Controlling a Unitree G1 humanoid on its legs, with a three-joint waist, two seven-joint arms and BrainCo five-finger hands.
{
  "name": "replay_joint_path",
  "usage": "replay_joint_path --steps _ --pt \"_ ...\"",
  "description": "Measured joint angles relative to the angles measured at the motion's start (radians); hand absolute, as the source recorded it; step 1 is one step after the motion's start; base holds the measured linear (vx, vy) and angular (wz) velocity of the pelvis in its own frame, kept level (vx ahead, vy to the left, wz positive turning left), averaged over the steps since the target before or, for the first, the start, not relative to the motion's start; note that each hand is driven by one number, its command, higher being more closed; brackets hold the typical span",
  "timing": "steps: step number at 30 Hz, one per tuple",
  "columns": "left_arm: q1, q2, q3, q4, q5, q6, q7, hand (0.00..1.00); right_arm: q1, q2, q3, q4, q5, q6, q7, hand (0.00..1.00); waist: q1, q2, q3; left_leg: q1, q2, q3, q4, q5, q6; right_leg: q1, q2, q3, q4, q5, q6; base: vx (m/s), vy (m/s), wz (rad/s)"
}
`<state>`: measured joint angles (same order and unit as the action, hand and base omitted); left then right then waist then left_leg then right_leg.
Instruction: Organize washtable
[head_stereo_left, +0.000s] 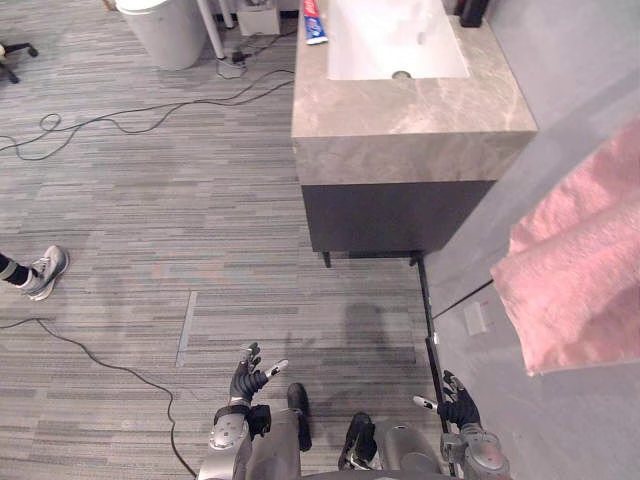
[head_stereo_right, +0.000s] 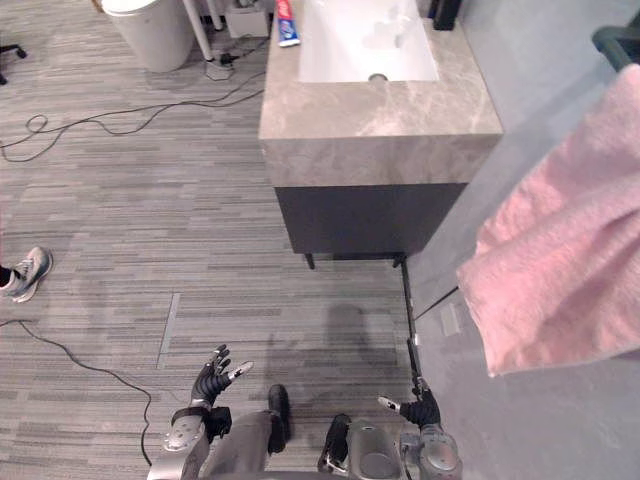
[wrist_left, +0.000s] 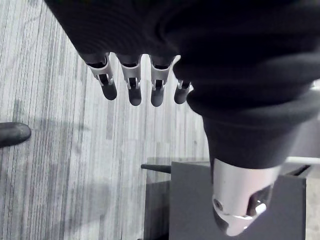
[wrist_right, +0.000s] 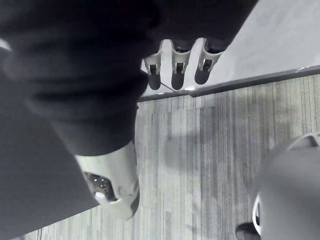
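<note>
The floor here is a grey carpet (head_stereo_left: 150, 200) with fine stripes. At the far side, against the pale grey wall, stands the washtable (head_stereo_left: 400, 115), a dark cabinet with a thick top of grey-brown veined stone. In the top sits a white rectangular sink (head_stereo_left: 352, 55). A red, white and blue toothpaste tube (head_stereo_left: 314, 22) lies on the stone just beside the left rim of the sink. A dark upright object (head_stereo_left: 472, 10) stands at the back right corner; what it is I cannot tell. A pink terry towel (head_stereo_left: 575, 265) hangs at the right, near the wall. A white round bin (head_stereo_left: 162, 32) stands on the carpet left of the washtable, and a person's grey sport shoe (head_stereo_left: 44, 271) shows at the left edge. The robot's left hand (head_stereo_left: 244, 384) and right hand (head_stereo_left: 460, 408) hang low over the carpet, well apart from the washtable, each with fingers spread and loose, closed on nothing
</note>
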<state>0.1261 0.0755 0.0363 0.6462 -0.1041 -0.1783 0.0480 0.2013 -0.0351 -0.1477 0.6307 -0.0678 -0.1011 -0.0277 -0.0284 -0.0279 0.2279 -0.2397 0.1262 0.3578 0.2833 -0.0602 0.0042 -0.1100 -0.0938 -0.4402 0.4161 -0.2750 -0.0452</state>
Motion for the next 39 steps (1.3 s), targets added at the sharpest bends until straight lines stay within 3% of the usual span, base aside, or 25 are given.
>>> replay_joint_path --steps 3,5,8,9,10,11,13,14,15,17,18,19,20,24,26,28,30,31,32,33,34,35,36,37,39 --pt "-0.002 0.022 0.016 0.036 -0.001 0.0 -0.002 0.0 -0.022 -0.006 -0.023 0.034 0.009 0.0 -0.015 0.0 -0.016 -0.001 0.003 -0.049 0.023 0.018 0.103 -0.065 -0.02 0.004 -0.041 0.001 -0.013 -0.009 0.02 0.03 0.167 0.05" --pt "0.004 0.034 0.019 0.054 -0.002 0.0 -0.002 0.0 -0.024 -0.016 -0.036 0.092 0.019 0.001 -0.018 0.0 -0.014 0.0 0.004 -0.079 0.113 -0.015 0.091 -0.062 -0.034 0.028 -0.079 -0.002 -0.02 -0.005 0.058 0.03 0.28 0.23" --pt "0.013 0.036 0.017 0.057 -0.004 0.0 0.001 0.0 -0.013 -0.036 -0.038 0.103 0.019 0.003 -0.022 0.0 -0.014 0.013 -0.001 -0.071 0.17 -0.043 0.006 -0.006 -0.115 0.058 -0.123 -0.002 -0.013 -0.023 0.126 0.08 0.415 0.21" --pt "0.013 0.041 0.016 0.062 -0.009 0.0 0.001 0.0 -0.015 -0.042 -0.037 0.114 0.019 0.002 -0.025 0.0 -0.012 0.007 -0.003 -0.061 0.145 -0.007 0.028 0.054 -0.094 0.08 -0.167 0.01 -0.025 -0.021 0.171 0.16 0.497 0.17" --pt "0.015 0.051 0.016 0.062 -0.012 0.001 0.001 0.0 -0.017 -0.035 -0.03 0.129 0.019 0.002 -0.025 0.0 -0.01 -0.009 -0.01 -0.068 0.12 0.005 0.058 0.033 -0.075 0.094 -0.189 0.029 -0.053 -0.013 0.186 0.18 0.48 0.16" --pt "0.016 0.056 0.016 0.062 -0.012 0.0 0.001 0.0 -0.019 -0.031 -0.023 0.131 0.019 0.002 -0.021 0.0 -0.009 -0.012 -0.02 -0.09 0.109 0.001 0.101 -0.004 -0.061 0.099 -0.195 0.04 -0.076 -0.007 0.193 0.23 0.461 0.15" --pt "0.014 0.06 0.015 0.061 -0.012 0.0 0.0 0.0 -0.033 -0.018 -0.018 0.139 0.019 0.002 -0.013 0.0 -0.006 -0.014 -0.025 -0.139 0.087 0.002 0.266 -0.136 -0.03 0.144 -0.237 0.044 -0.11 0.027 0.233 0.27 0.478 0.15" --pt "0.016 0.064 0.012 0.062 -0.012 0.003 -0.001 0.0 -0.037 -0.009 -0.018 0.141 0.019 0.002 -0.011 0.0 -0.008 -0.025 -0.034 -0.133 0.047 0.013 0.295 -0.184 -0.005 0.137 -0.28 0.066 -0.067 0.051 0.217 0.38 0.579 0.11" --pt "0.013 0.064 0.011 0.059 -0.012 0.005 -0.002 0.0 -0.042 -0.01 -0.016 0.142 0.018 0.007 -0.006 0.0 -0.007 -0.021 -0.034 -0.104 0.014 0.032 0.289 -0.214 0.023 0.081 -0.332 0.088 0.057 0.107 0.111 0.34 0.468 0.08" --pt "0.018 0.068 0.01 0.056 -0.012 0.007 -0.002 0.0 -0.053 -0.009 -0.001 0.142 0.018 0.017 0.007 0.0 -0.008 -0.015 -0.034 -0.061 -0.011 0.045 0.263 -0.225 0.056 0.007 -0.363 0.107 0.225 0.133 -0.01 0.31 0.396 0.0" --pt "0.02 0.072 0.008 0.052 -0.012 0.007 -0.002 0.0 -0.056 -0.009 0.009 0.142 0.018 0.019 0.01 0.0 -0.011 -0.015 -0.034 -0.038 -0.026 0.043 0.242 -0.228 0.062 -0.023 -0.35 0.14 0.288 0.118 -0.005 0.36 0.355 0.09" --pt "0.023 0.086 0.002 0.048 -0.012 0.008 -0.002 0.0 -0.056 -0.008 0.018 0.143 0.018 0.02 0.011 0.0 -0.012 -0.009 -0.03 0.017 -0.053 0.036 0.19 -0.231 0.074 -0.061 -0.288 0.208 0.367 0.069 0.056 0.44 0.35 0.21" --pt "0.032 0.091 -0.001 0.041 -0.012 0.008 -0.002 0.0 -0.058 -0.009 0.02 0.141 0.019 0.019 0.011 0.0 -0.015 -0.009 -0.029 0.079 -0.078 0.03 0.134 -0.226 0.083 -0.089 -0.228 0.232 0.408 0.014 0.082 0.37 0.228 0.28" --pt "0.029 0.094 -0.003 0.037 -0.013 0.007 -0.002 0.0 -0.078 -0.019 0.041 0.139 0.02 0.011 0.011 0.0 -0.016 -0.004 0.0 0.233 -0.119 0.017 0.009 -0.227 0.086 -0.176 -0.098 0.086 0.311 -0.039 0.073 0.34 0.123 0.24" --pt "0.018 0.091 -0.004 0.055 -0.015 0.008 -0.003 0.0 -0.102 -0.025 0.047 0.136 0.02 -0.003 0.011 0.0 -0.034 0.005 0.024 0.3 -0.126 -0.017 -0.073 -0.222 0.074 -0.248 -0.029 0.002 0.078 0.015 0.069 0.32 0.072 0.42" --pt "0.011 0.088 -0.015 0.07 -0.014 0.013 -0.004 0.0 -0.103 -0.028 0.044 0.136 0.021 -0.004 0.009 0.0 -0.045 -0.01 0.03 0.359 -0.145 -0.048 -0.119 -0.229 0.053 -0.273 -0.015 -0.011 -0.11 0.118 0.063 0.47 0.0 0.52" --pt "0.011 0.088 -0.029 0.095 -0.012 0.018 -0.005 0.0 -0.092 -0.033 0.041 0.132 0.021 -0.003 0.009 0.0 -0.053 -0.018 0.029 0.406 -0.15 -0.079 -0.133 -0.257 0.004 -0.286 -0.01 0.02 -0.142 0.192 0.025 0.56 -0.079 0.6" --pt "0.018 0.087 -0.029 0.105 -0.012 0.019 -0.008 0.0 -0.085 -0.036 0.039 0.126 0.02 -0.001 0.009 0.0 -0.068 -0.017 0.025 0.427 -0.136 -0.101 -0.095 -0.281 -0.039 -0.293 -0.009 0.035 -0.073 0.219 -0.025 0.55 -0.164 0.69" --pt "0.015 0.086 -0.028 0.111 -0.012 0.02 -0.01 0.0 -0.077 -0.038 0.034 0.124 0.02 0.003 0.01 0.0 -0.07 -0.02 0.023 0.404 -0.1 -0.1 0.052 -0.308 -0.088 -0.275 -0.011 0.034 -0.014 0.252 -0.078 0.58 -0.169 0.55" --pt "0.013 0.081 -0.027 0.113 -0.012 0.022 -0.01 0.0 -0.078 -0.042 0.031 0.12 0.02 0.003 0.011 0.0 -0.07 -0.015 0.024 0.396 -0.087 -0.096 0.089 -0.313 -0.099 -0.267 -0.006 0.033 -0.007 0.241 -0.079 0.74 -0.168 0.1" --pt "0.018 0.069 -0.021 0.114 -0.013 0.029 -0.013 0.0 -0.077 -0.05 0.029 0.097 0.019 0.007 0.007 0.0 -0.067 0.018 0.028 0.351 -0.025 -0.068 0.276 -0.285 -0.156 -0.229 0.028 0.037 -0.001 0.204 -0.092 0.52 -0.074 -0.28" --pt "0.022 0.063 -0.017 0.113 -0.013 0.03 -0.014 0.0 -0.078 -0.053 0.032 0.083 0.019 0.009 0.008 0.0 -0.068 0.029 0.03 0.321 0.006 -0.054 0.385 -0.234 -0.177 -0.202 0.047 0.05 -0.012 0.191 -0.091 0.64 -0.068 -0.76" --pt "0.03 0.045 0.002 0.109 -0.013 0.032 -0.018 0.0 -0.078 -0.052 0.047 0.054 0.021 0.011 0.007 0.0 -0.064 0.047 0.035 0.258 0.069 -0.041 0.576 -0.12 -0.181 -0.132 0.086 0.093 -0.057 0.184 -0.096 0.59 -0.043 -1.13" --pt "0.034 0.042 0.011 0.108 -0.013 0.034 -0.02 0.0 -0.078 -0.036 0.047 0.047 0.025 0.011 0.006 0.0 -0.064 0.048 0.034 0.229 0.113 -0.007 0.686 -0.144 -0.161 -0.058 0.113 0.139 -0.105 0.184 -0.096 0.57 -0.024 -1.18" --pt "0.025 0.042 0.016 0.062 -0.013 0.031 -0.022 0.0 -0.068 -0.013 0.041 0.039 0.029 0.011 0.005 0.0 -0.066 0.032 0.034 0.176 0.14 0.028 0.694 -0.169 -0.124 0.058 0.113 0.201 -0.188 0.184 -0.096 0.56 0.004 -0.92"
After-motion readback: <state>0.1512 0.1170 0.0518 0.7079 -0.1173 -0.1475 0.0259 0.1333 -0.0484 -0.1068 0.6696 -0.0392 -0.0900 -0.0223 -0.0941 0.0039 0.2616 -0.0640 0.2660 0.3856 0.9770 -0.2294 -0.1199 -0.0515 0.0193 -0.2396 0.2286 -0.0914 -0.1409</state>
